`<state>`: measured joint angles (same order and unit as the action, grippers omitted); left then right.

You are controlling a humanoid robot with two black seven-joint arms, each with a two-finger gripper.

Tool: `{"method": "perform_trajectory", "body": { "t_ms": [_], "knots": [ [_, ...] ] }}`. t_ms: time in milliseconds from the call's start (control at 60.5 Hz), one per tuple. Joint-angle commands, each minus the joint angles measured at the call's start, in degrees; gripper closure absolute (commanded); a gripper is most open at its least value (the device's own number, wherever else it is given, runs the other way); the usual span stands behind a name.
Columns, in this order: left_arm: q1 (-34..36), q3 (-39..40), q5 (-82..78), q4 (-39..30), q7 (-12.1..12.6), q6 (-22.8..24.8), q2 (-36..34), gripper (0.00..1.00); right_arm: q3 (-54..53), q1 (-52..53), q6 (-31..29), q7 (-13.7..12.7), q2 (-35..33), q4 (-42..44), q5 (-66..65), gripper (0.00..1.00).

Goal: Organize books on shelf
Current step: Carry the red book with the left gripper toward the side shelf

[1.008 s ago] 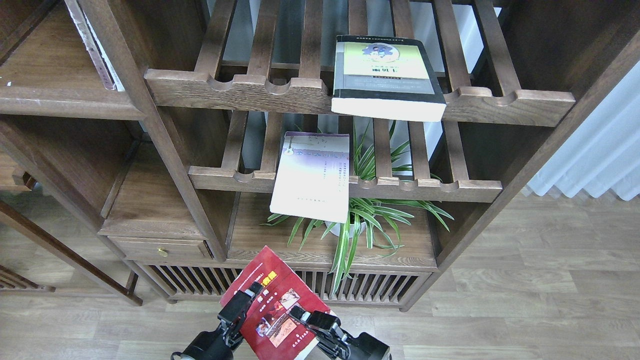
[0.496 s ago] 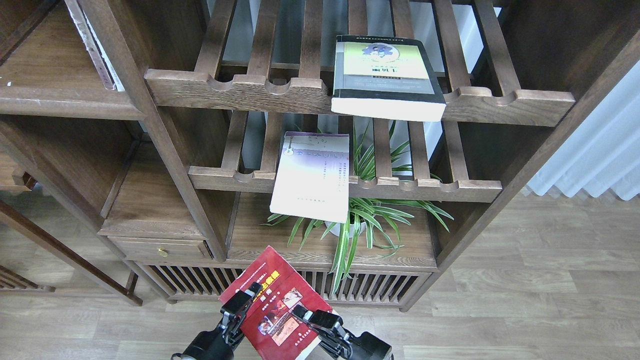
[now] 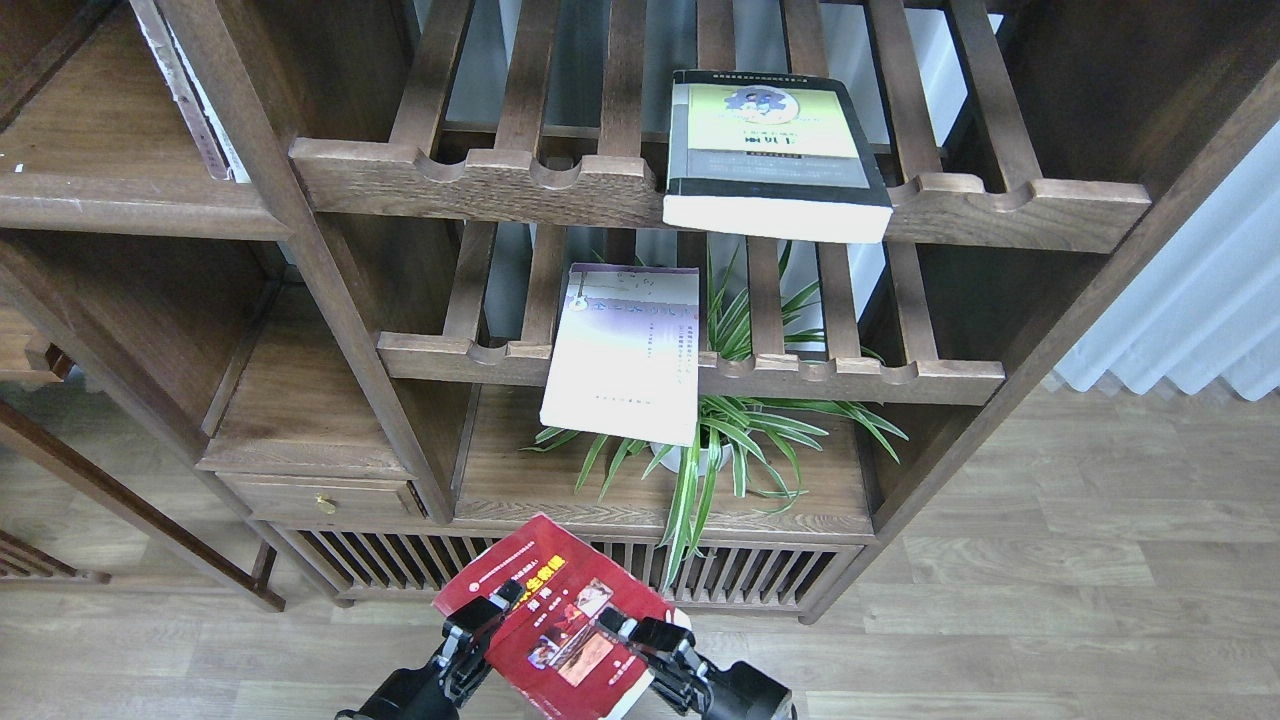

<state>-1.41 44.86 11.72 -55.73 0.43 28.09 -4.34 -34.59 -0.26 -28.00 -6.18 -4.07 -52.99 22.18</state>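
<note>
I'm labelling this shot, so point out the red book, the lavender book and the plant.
red book [image 3: 560, 625], head view, middle of its cover between the two arms
lavender book [image 3: 622, 362], head view, centre of its pale cover
plant [image 3: 745, 435], head view, green leaves below the lower slatted rack

- Books — three in plain view: red book [image 3: 560, 625], pale book [image 3: 625, 355], black-grey book [image 3: 772, 150].
- A further worn volume [image 3: 185, 95] leans at upper left; whether it is one book or more cannot be told.
- Grippers — two: left gripper [image 3: 478, 625], right gripper [image 3: 645, 640].
- Slatted racks — two: upper rack [image 3: 480, 185], lower rack [image 3: 850, 380].
- Potted plant [image 3: 740, 430] — one.
- Drawer knob [image 3: 322, 505] — one.
- Curtain [image 3: 1200, 290] — one.
</note>
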Motion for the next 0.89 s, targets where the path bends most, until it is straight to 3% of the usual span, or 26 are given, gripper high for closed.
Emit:
{"method": "perform_trajectory", "body": {
  "t_ms": [0,83,198,264,397,529,876],
  "knots": [
    [0.01,1.28,0.15,0.10,-0.78,-0.09,-0.41,0.94,0.22,0.09,0.00,-0.67,-0.33,0.17,-1.35,0.38],
    [-0.08,1.45,0.15,0.01,-0.87,-0.09,-0.32,0.94,0.04,-0.09,0.00,-0.59,-0.94,0.26,-2.41,0.24],
    [-0.08,1.81,0.24,-0.08,-0.96,-0.09,-0.32,0.94,0.04,-0.09,0.00,-0.59,-1.29,0.17,-3.02,0.14],
    [-0.08,2.33,0.24,-0.43,-0.87,-0.09,-0.49,0.95,0.04,-0.09,0.00,-0.41,-1.30,0.17,-3.20,0.01],
    [-0.08,2.95,0.24,-0.69,-0.70,-0.09,-2.60,0.95,0.04,-0.26,0.00,-0.15,-1.47,0.26,-3.20,0.01],
    [-0.69,4.70,0.24,-2.80,-0.70,-0.09,-9.46,0.95,0.04,-0.26,0.00,0.03,-1.47,0.61,-3.20,0.01],
    [-10.53,16.30,-0.03,-21.78,-0.08,-0.09,-25.71,0.94,0.22,-0.61,0.00,0.03,-1.03,2.81,-3.20,0.01]
  ]
}}
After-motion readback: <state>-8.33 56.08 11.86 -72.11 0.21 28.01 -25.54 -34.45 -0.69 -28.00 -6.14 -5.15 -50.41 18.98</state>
